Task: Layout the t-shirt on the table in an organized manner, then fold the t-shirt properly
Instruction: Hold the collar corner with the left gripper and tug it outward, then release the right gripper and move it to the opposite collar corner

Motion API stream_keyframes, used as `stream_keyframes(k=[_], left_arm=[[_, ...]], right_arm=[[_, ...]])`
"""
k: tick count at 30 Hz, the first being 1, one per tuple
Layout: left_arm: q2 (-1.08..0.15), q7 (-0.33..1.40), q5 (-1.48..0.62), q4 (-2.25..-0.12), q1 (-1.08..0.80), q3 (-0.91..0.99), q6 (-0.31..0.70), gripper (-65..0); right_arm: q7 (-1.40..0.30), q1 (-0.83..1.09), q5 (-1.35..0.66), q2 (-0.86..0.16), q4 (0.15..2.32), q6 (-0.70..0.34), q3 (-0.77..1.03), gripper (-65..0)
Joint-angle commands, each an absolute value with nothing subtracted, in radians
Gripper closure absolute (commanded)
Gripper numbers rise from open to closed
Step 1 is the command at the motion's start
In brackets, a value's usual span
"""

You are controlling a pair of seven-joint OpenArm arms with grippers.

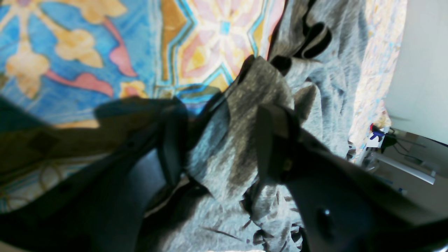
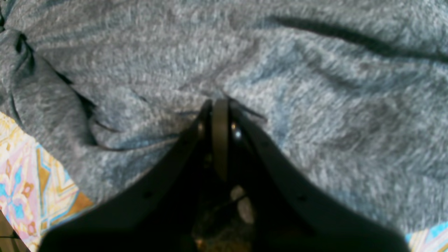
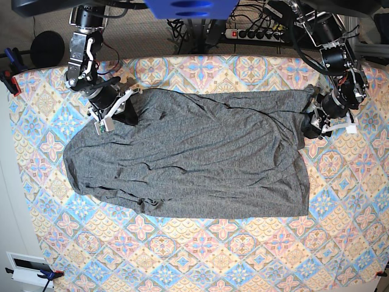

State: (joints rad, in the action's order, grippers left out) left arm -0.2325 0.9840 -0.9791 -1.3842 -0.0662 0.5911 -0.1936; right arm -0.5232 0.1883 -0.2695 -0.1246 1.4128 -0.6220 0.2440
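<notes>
T-shirt (image 3: pixel 194 152) fabric bunches between the half-closed left claw (image 1: pixel 220 140); right claw (image 2: pixel 219 105) pinches cloth tight; pulling unevenly could wrinkle the spread.

bright even overhead light; wrist views soft, perhaps motion-blurred, with dark foreground shadows and stretched edges.

Probably a robotics lab; a power strip (image 3: pixel 258 33) (cables tangled) sits behind the cloth-covered table (image 3: pixel 200 255).
</notes>
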Motion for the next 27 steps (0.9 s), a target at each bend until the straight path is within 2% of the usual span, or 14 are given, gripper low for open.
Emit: stream_keyframes(k=[1,5,9,13,17,21,27], left_arm=[[-0.231,1.02,-0.974,-1.386,-0.064,0.584,-0.205,-29.5],[-0.226,1.018,-0.888,-1.386,-0.064,0.584,-0.206,-28.1],[-0.225,1.017,-0.814,-1.386,-0.062,0.584,-0.206,-19.8],[-0.228,1.017,-0.782,-1.386,-0.062,0.584,-0.211,0.0],[-0.231,1.018,-0.791,-1.388,-0.062,0.585,-0.202,0.0],[-0.231,1.018,-0.791,-1.389,-0.062,0.588,-0.196,0.0],[-0.231,1.017,-0.791,-1.391,-0.062,0.588,-0.196,0.0]], right_arm=[[-0.682,0.205,-0.113,-0.131,1.38,-0.538,0.24,0.0],[-0.682,0.205,-0.113,-0.131,1.38,-0.538,0.24,0.0],[-0.682,0.205,-0.113,-0.131,1.383,-0.538,0.24,0.0],[-0.682,0.205,-0.113,-0.131,1.389,-0.538,0.24,0.0],[-0.682,0.206,-0.113,-0.131,1.414,-0.538,0.243,0.0],[-0.691,0.208,-0.114,-0.131,1.541,-0.538,0.249,-0.4],[-0.723,0.26,-0.116,-0.131,1.704,-0.538,0.298,-10.0]])
